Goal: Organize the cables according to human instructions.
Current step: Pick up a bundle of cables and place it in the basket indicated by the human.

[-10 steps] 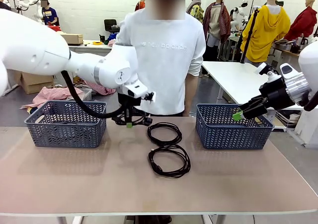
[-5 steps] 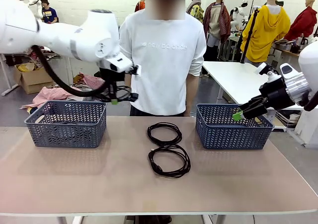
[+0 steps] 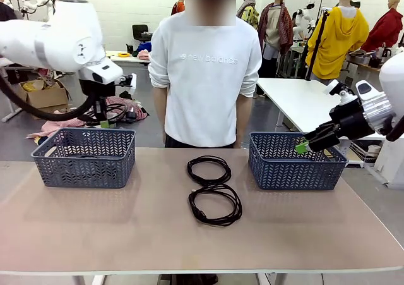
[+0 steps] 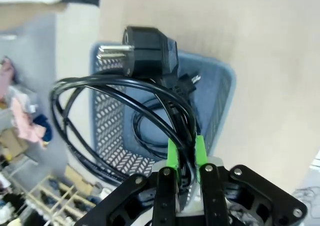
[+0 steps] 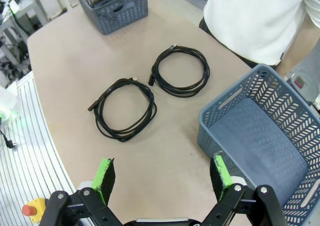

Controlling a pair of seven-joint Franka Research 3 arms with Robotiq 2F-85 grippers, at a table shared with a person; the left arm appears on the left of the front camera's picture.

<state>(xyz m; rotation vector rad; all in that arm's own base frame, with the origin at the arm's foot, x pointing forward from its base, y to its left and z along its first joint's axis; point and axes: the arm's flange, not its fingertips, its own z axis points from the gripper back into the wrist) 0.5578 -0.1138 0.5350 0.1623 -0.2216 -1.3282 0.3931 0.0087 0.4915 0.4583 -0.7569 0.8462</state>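
One coiled cable (image 4: 147, 50) hangs pinched between the pressed-together fingers of the left gripper (image 4: 184, 151), at the front view's upper left, above the left basket (image 3: 82, 162). This looks like the drop-off step: the next move calls for lowering and releasing it inside the rim. The right gripper (image 5: 162, 175) hangs spread and empty at the frame's right.

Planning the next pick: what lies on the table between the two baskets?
Between the left basket and the right basket lie two coiled black cables, the far cable and the near cable; the front view shows it.
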